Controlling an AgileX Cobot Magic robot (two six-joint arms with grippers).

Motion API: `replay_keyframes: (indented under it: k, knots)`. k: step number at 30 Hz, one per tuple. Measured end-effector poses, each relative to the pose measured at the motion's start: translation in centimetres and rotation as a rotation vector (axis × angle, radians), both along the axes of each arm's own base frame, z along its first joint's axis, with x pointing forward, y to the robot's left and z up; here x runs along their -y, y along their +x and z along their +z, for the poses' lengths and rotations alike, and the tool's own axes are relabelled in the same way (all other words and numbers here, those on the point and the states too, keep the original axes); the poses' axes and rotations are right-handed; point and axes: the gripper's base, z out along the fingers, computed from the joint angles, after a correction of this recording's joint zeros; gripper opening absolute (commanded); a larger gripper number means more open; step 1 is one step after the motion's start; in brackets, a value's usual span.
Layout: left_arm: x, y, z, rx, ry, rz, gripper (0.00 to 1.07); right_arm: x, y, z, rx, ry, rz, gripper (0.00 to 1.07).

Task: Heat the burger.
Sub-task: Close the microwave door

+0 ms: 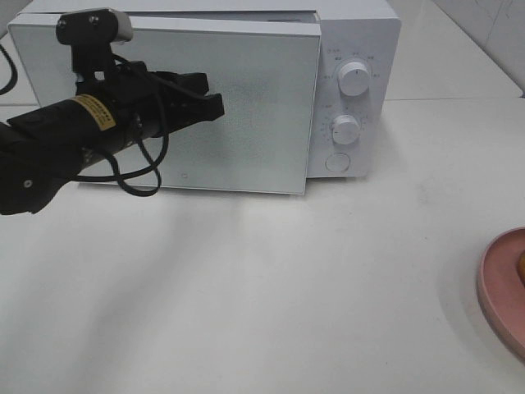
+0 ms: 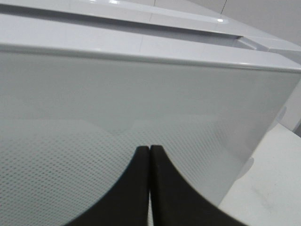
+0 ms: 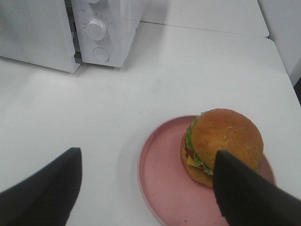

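Note:
A white microwave stands at the back of the table; its door stands slightly ajar. My left gripper is shut and empty, its tips against the door's front; in the left wrist view the two fingers press together before the dotted door window. The burger with its golden bun lies on a pink plate at the table's right edge; only the plate's left part and a sliver of the bun show in the high view. My right gripper is open, hovering above the plate, left of the burger.
Two round knobs and a round button sit on the microwave's right panel. A white table spreads in front. A tiled wall edge lies at the back right.

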Motion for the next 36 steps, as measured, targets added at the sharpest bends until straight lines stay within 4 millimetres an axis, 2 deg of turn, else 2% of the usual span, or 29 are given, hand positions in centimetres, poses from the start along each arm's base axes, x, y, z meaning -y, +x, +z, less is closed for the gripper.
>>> replay_keyframes:
  k: [12,14,22,29,36]
  knots:
    - [3.6,2.4,-0.5,0.033,-0.020,-0.043,0.00,0.0,0.0,0.0,0.000,0.000,0.000,0.76]
    - [4.7,3.0,-0.5,0.057,-0.013,-0.077,0.00,0.0,0.0,0.0,0.000,0.000,0.000,0.76]
    - [6.2,4.1,-0.9,0.085,0.026,-0.090,0.00,0.0,0.0,0.0,0.000,0.000,0.000,0.76]
    - [6.4,4.6,-1.0,0.086,0.041,-0.075,0.00,0.0,0.0,0.0,0.000,0.000,0.000,0.76]
    - [6.0,3.8,-0.2,0.044,0.087,-0.084,0.00,0.0,0.0,0.0,0.000,0.000,0.000,0.76]
